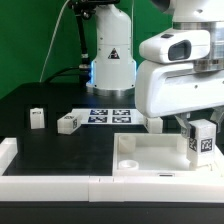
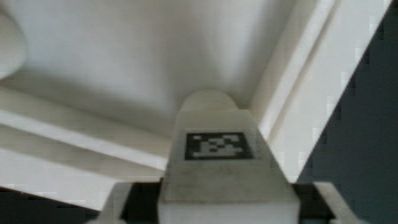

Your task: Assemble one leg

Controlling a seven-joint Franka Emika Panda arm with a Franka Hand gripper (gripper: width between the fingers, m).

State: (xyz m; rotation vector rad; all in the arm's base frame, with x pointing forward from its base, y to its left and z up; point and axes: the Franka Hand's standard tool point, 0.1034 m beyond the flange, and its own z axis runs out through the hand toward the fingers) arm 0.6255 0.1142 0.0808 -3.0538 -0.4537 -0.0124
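Note:
My gripper (image 1: pixel 201 135) is shut on a white leg (image 1: pixel 203 141) with a black-and-white tag, held upright over the right part of the white tabletop (image 1: pixel 150 158). In the wrist view the held leg (image 2: pixel 221 140) points down at the tabletop's inner rim (image 2: pixel 107 110), with my fingers (image 2: pixel 134 205) on both of its sides. Two more legs lie on the black table: one (image 1: pixel 37 117) at the exterior view's left, one (image 1: pixel 69 123) beside the marker board. The leg's lower tip is visible below the fingers.
The marker board (image 1: pixel 110 116) lies behind the tabletop, in front of the arm's base (image 1: pixel 111 70). A white rail (image 1: pixel 60 186) edges the table's front and left side. Another white part (image 1: pixel 153 125) sits partly hidden behind my gripper body.

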